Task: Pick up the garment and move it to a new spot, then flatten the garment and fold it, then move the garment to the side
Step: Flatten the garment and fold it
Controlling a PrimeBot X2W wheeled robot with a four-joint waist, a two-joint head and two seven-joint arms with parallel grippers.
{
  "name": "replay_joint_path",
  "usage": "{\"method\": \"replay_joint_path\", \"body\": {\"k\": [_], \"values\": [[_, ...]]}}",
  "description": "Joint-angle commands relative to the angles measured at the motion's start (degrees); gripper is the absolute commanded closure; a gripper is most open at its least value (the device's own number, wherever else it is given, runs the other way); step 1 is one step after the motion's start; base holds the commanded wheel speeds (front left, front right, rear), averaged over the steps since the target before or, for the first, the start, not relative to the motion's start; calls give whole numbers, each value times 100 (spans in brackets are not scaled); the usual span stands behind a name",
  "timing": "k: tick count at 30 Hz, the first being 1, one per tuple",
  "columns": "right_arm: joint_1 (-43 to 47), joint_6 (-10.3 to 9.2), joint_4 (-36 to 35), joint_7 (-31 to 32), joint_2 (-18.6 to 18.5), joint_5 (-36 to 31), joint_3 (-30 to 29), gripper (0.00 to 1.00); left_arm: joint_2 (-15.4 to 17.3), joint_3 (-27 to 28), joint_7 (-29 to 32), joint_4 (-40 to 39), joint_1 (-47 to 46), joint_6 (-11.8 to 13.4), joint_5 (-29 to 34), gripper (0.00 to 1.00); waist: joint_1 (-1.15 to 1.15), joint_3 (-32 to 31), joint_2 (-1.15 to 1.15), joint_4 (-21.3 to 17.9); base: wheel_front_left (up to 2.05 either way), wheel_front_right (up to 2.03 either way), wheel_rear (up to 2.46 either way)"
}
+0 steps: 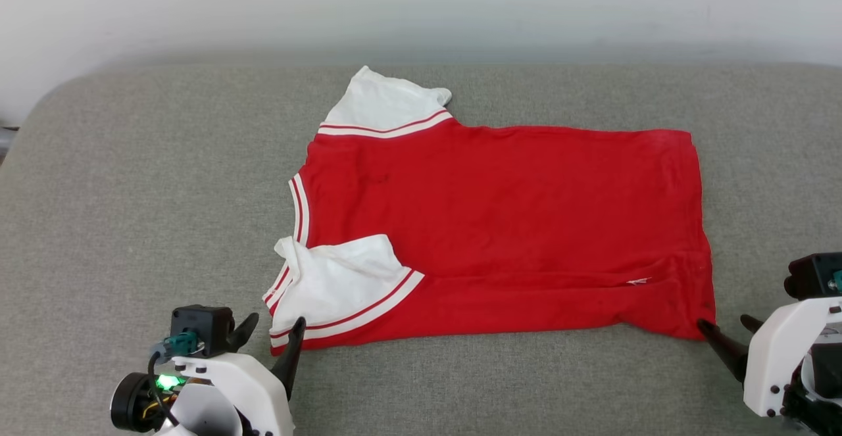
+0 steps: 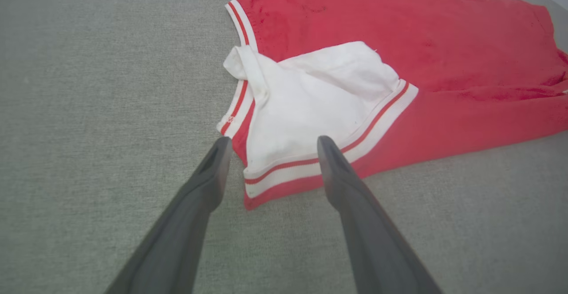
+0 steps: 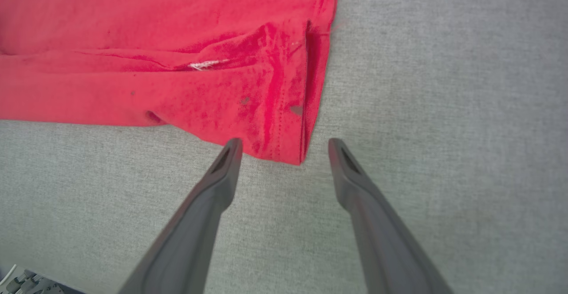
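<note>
Item 1. Wall (image 1: 421,2): pale, behind the garment's far side.

Item 2. Cushion (image 1: 131,193): grey weave, lying under the garment and showing past it on every side.

Item 3. Garment (image 1: 513,212): we list it as red, lying flat at mid-cushion, collar end to the left and hem to the right. A long crease runs along its near edge.

Item 4. Left gripper (image 1: 277,321): at the garment's near-left corner, fingers spread wide, holding nothing. In its wrist view (image 2: 274,141) the striped cuff sits between the tips. They hover above it without touching it.

Item 5. Right gripper (image 1: 722,321): at the garment's near-right hem corner, fingers spread and empty. In its wrist view (image 3: 285,141) that corner lies just ahead of the gap.

Item 6. Near sleeve (image 1: 335,278): white, folded onto the garment's red body.

Item 7. Far sleeve (image 1: 381,104): white, jutting from the garment's far-left shoulder.

Item 8. Collar (image 1: 299,206): striped, on the garment's left edge.

Item 9. White mark (image 1: 638,281): on the crease, near the hem.
</note>
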Motion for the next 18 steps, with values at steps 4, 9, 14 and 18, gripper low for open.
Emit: {"method": "replay_joint_path", "body": {"k": [4, 9, 14, 18], "values": [[164, -6, -425, 321, 316, -321, -283, 0, 97, -109, 307, -7, 43, 130, 85, 0, 1, 181, 0, -40, 0, 0, 0], [219, -5, -803, 516, 538, -513, -488, 0, 100, -105, 401, 166, -94, 309, 173, 0, 1, 389, 0, -81, 0, 0, 0], [254, -5, -1003, 606, 625, -545, -581, 0, -2, -97, 341, 465, -220, 358, 185, 0, 1, 589, 0, -126, 0, 0, 0], [278, -5, -1071, 623, 648, -580, -630, 0, -42, -249, 451, 765, -304, 284, 229, 0, 1, 703, 0, -141, 0, 0, 0]]}}
